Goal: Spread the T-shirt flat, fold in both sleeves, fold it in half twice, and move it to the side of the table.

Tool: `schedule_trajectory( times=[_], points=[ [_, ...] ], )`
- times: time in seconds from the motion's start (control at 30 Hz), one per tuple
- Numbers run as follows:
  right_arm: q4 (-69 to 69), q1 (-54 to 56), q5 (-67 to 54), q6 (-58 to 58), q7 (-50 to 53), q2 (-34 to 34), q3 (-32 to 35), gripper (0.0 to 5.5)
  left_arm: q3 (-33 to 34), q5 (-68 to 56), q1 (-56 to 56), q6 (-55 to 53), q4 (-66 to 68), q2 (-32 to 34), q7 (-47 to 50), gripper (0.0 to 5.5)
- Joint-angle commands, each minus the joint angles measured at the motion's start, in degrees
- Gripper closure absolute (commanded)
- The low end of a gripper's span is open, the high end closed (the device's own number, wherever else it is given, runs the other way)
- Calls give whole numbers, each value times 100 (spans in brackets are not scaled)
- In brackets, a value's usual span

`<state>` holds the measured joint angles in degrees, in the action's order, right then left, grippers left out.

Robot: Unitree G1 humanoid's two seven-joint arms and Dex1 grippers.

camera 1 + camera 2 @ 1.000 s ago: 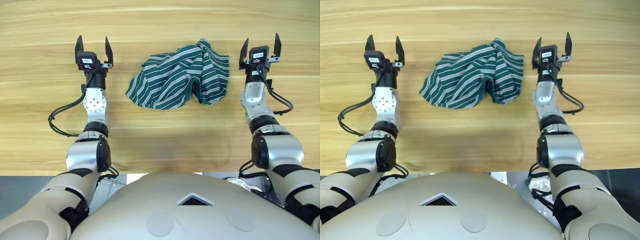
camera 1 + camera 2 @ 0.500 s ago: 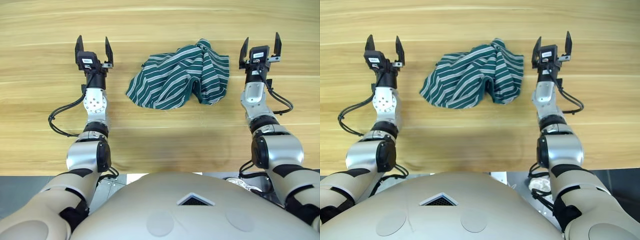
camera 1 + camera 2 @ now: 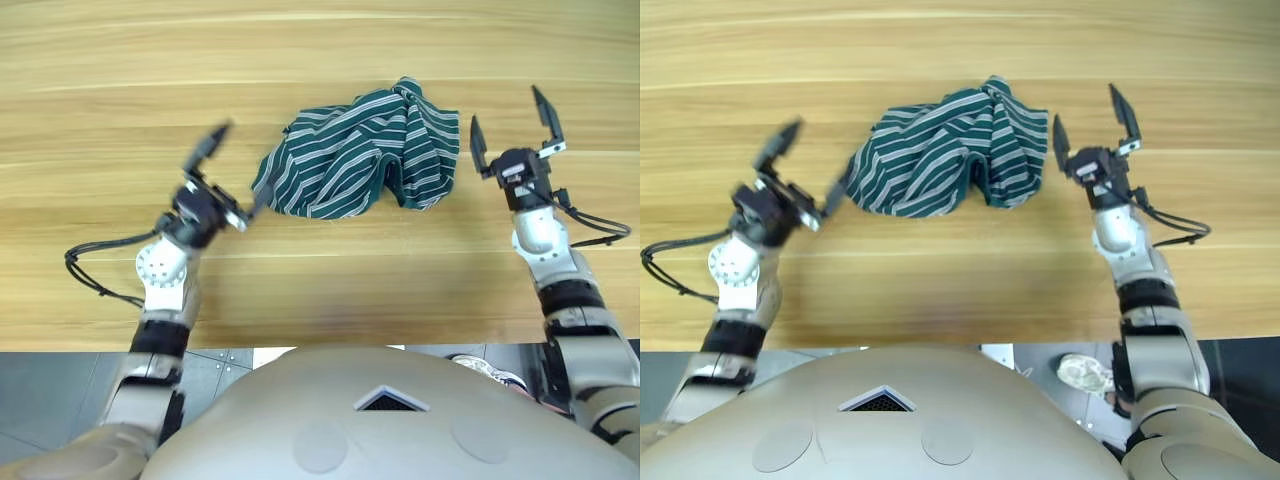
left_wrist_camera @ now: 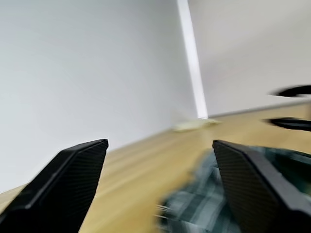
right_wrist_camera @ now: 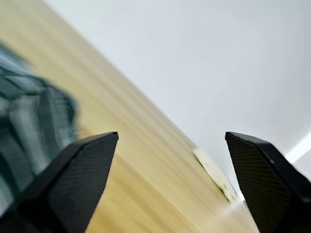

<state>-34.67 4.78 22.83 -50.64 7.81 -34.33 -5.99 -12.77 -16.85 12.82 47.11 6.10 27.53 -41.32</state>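
A dark green T-shirt (image 3: pixel 362 152) with white stripes lies crumpled in a heap on the wooden table (image 3: pixel 320 40), around the middle. My left gripper (image 3: pixel 237 166) hangs open just left of the shirt's lower left edge, turned toward it, one fingertip close to the cloth. My right gripper (image 3: pixel 508 120) stands open a short way right of the shirt, apart from it. The left wrist view has the striped T-shirt (image 4: pixel 204 204) blurred between my open fingers (image 4: pixel 63 179). In the right wrist view the T-shirt (image 5: pixel 29 107) lies off to one side of the fingers (image 5: pixel 73 174).
The table's front edge (image 3: pixel 320 345) runs just under my arms, with grey floor below it. Bare wood stretches on all sides of the shirt. A white wall (image 4: pixel 97 63) rises beyond the table's far side.
Both arms have drawn back toward the table's front edge. The left gripper has swung right and tilted toward the shirt's left edge; the right gripper has risen a little and tilted. The shirt has not moved.
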Motion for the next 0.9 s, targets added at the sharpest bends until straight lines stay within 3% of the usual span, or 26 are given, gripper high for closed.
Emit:
schedule_trajectory(
  times=[0.03,0.2,0.47,0.6,0.83,0.9],
  points=[
    [1543,-1030,308,428,-1032,-862,-33,143,-552,1453,799,-574,-971,739,-450,147],
    [2339,-1479,229,969,-1500,-1033,136,143,-491,3655,717,-1067,-1089,444,498,147],
    [2126,-1233,521,1229,-1425,-657,-104,143,-505,6108,-48,-1499,-742,-235,2967,147],
    [1839,-1180,685,1238,-1277,-568,-175,143,-623,6435,53,-1713,-418,-347,3602,147],
    [1706,-1163,777,1222,-1202,-588,-144,143,-687,6294,141,-1963,-386,-265,3846,147],
    [1628,-1125,803,1219,-1177,-624,-136,141,-710,6232,197,-2025,-392,-273,3858,188]
  ],
)
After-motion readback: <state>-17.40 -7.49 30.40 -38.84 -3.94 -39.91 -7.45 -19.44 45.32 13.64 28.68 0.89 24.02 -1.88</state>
